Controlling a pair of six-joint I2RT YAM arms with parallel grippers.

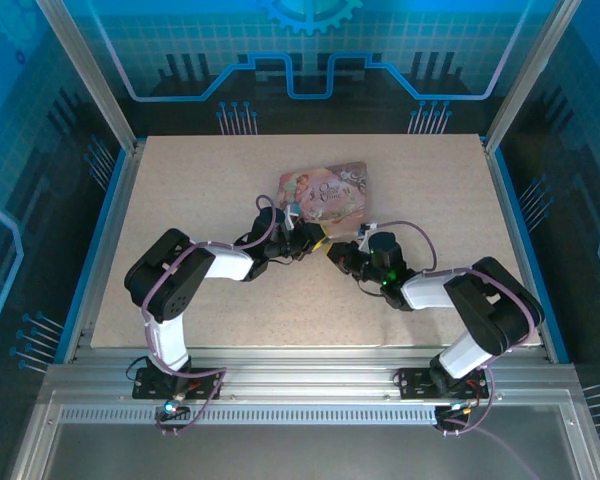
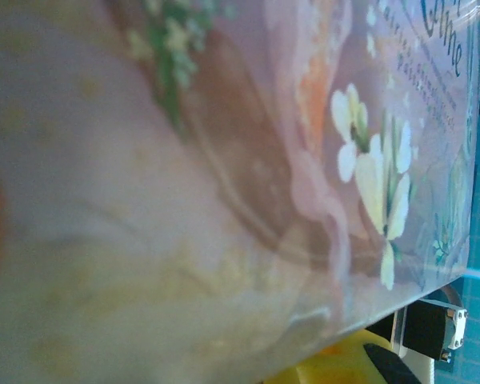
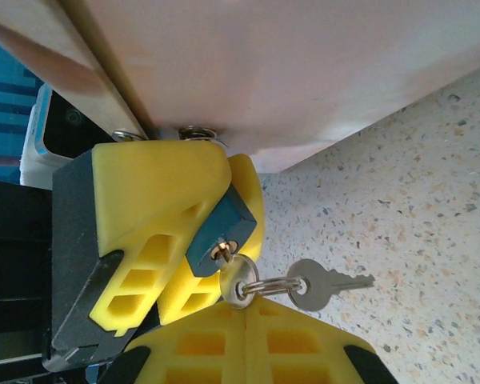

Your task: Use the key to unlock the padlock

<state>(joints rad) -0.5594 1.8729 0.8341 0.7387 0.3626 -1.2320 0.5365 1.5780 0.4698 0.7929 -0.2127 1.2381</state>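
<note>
- Right gripper point(image 3: 246, 320): 1. Nearest item in the right wrist view; yellow fingers drawn together on the pale head of a key point(image 3: 234, 280).
- Keys: 2, joined on 1 ring point(image 3: 266, 286). The gripped key points at the brass keyway; how far in it sits cannot be told. The second key point(image 3: 328, 288) lies free over the speckled table point(image 3: 416, 240).
- Padlock point(image 3: 216, 228): 1. Small block, dark here, with the keyway facing the right gripper, held off the table at the middle between the two grippers.
- Left gripper point(image 1: 302, 242): 1. Yellow fingers clamped on the padlock's body from both sides.
- Tin point(image 1: 325, 193): 1. Pink, illustrated, rectangular, just beyond the grippers; lid closed, contents cannot be told.
</note>
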